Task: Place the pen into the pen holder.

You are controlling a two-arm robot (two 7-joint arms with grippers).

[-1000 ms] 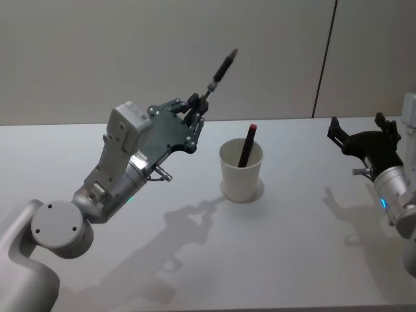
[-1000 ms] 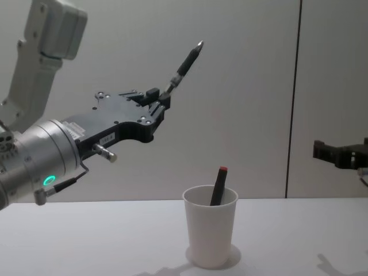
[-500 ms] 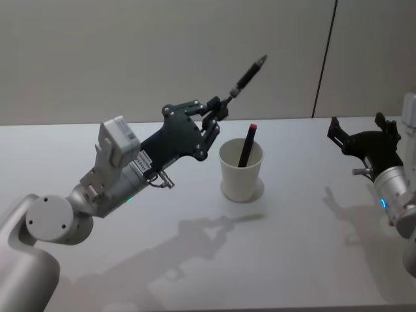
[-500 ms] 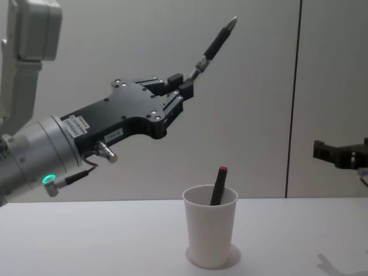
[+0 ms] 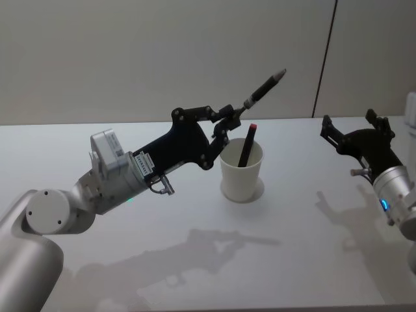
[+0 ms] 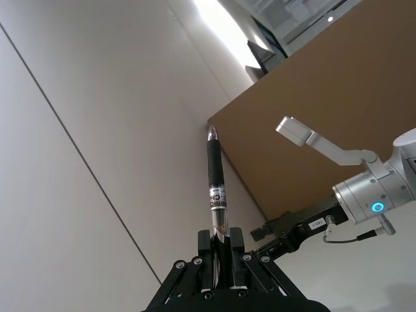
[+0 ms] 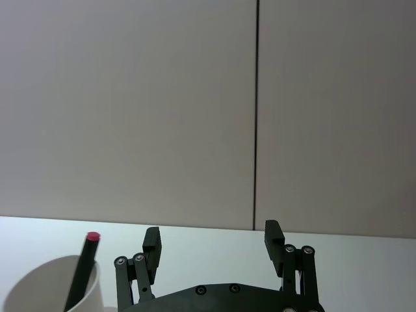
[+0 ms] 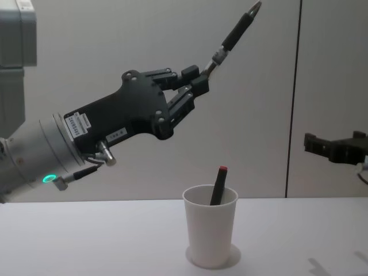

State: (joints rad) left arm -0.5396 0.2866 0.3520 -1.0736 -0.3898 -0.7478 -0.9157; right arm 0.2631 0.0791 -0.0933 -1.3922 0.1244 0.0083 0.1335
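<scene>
The left hand (image 5: 231, 118) pinches the pen (image 5: 264, 89) by one end, the shaft slanting up beyond the fingers, probably held up for the right hand to take. The right hand (image 5: 350, 122) hangs wide open, well apart.

We count two pens, the black pen (image 5: 265, 85) and the red-capped pen (image 5: 246, 146), and one white paper cup (image 5: 241, 179).

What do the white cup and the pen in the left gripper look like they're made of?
The pen holder: probably paper, matte white, with a rolled rim. The pen in the left gripper: likely plastic, with a clear barrel, a black grip and a shiny, perhaps metal, tip.
</scene>
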